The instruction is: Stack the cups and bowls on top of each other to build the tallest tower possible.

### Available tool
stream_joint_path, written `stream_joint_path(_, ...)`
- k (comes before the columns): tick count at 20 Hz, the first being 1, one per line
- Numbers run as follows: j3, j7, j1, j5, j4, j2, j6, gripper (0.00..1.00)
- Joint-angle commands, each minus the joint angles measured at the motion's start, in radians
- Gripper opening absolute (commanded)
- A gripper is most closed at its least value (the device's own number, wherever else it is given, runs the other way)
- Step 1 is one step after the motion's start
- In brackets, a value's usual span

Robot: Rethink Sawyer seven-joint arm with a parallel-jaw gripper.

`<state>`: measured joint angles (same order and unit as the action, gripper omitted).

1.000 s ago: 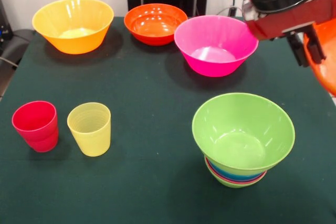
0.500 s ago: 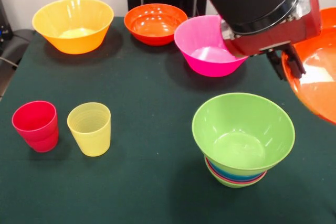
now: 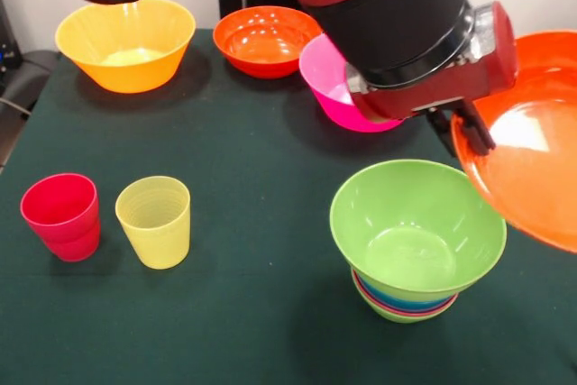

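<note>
My gripper [image 3: 466, 135] is shut on the rim of a large orange bowl [image 3: 527, 169] and holds it tilted in the air, right of and slightly above the tower [image 3: 410, 299]. The tower is nested bowls with coloured rim bands, and a big green bowl [image 3: 416, 227] sits on top. A red cup [image 3: 61, 216] and a translucent yellow cup [image 3: 154, 221] stand side by side at the left. A yellow-orange bowl [image 3: 126, 42], a smaller orange bowl [image 3: 266, 40] and a pink bowl [image 3: 335, 87] stand along the far side. My arm hides part of the pink bowl.
The dark green table [image 3: 243, 187] runs to its left edge near the yellow-orange bowl. My red and black arm [image 3: 361, 6] spans the top of the view above the far bowls.
My arm has swung in from the upper right, toward the left and lower. It carries the large orange bowl closer to the tower. Everything else has stayed put.
</note>
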<state>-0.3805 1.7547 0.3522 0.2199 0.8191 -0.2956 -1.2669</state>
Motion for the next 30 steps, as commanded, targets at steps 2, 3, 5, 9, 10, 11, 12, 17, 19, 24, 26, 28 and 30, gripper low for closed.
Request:
stream_joint_path(2,-0.058,-0.109,0.01,-0.087,-0.194,0.07,-0.173,0.0)
stream_joint_path(3,-0.059,-0.123,0.018,-0.099,-0.218,0.081,-0.19,0.0)
stream_joint_path(5,-0.058,-0.14,0.022,-0.113,-0.242,0.094,-0.205,0.0)
stream_joint_path(9,-0.06,-0.171,0.033,-0.135,-0.27,0.109,-0.219,0.0)
stream_joint_path(10,-0.061,-0.175,0.034,-0.138,-0.275,0.112,-0.221,0.0)
stream_joint_path(11,-0.062,-0.185,0.038,-0.145,-0.288,0.118,-0.227,0.0)
stream_joint_path(12,-0.063,-0.191,0.04,-0.149,-0.294,0.123,-0.229,0.0)
stream_joint_path(17,-0.065,-0.232,0.053,-0.183,-0.33,0.144,-0.24,0.0)
stream_joint_path(19,-0.062,-0.244,0.057,-0.193,-0.33,0.145,-0.24,0.0)
stream_joint_path(24,-0.061,-0.264,0.062,-0.219,-0.337,0.153,-0.236,0.0)
stream_joint_path(26,-0.056,-0.278,0.067,-0.225,-0.321,0.151,-0.217,0.0)
stream_joint_path(28,-0.05,-0.291,0.073,-0.227,-0.291,0.143,-0.188,0.0)
stream_joint_path(30,-0.046,-0.301,0.083,-0.224,-0.245,0.126,-0.156,0.0)
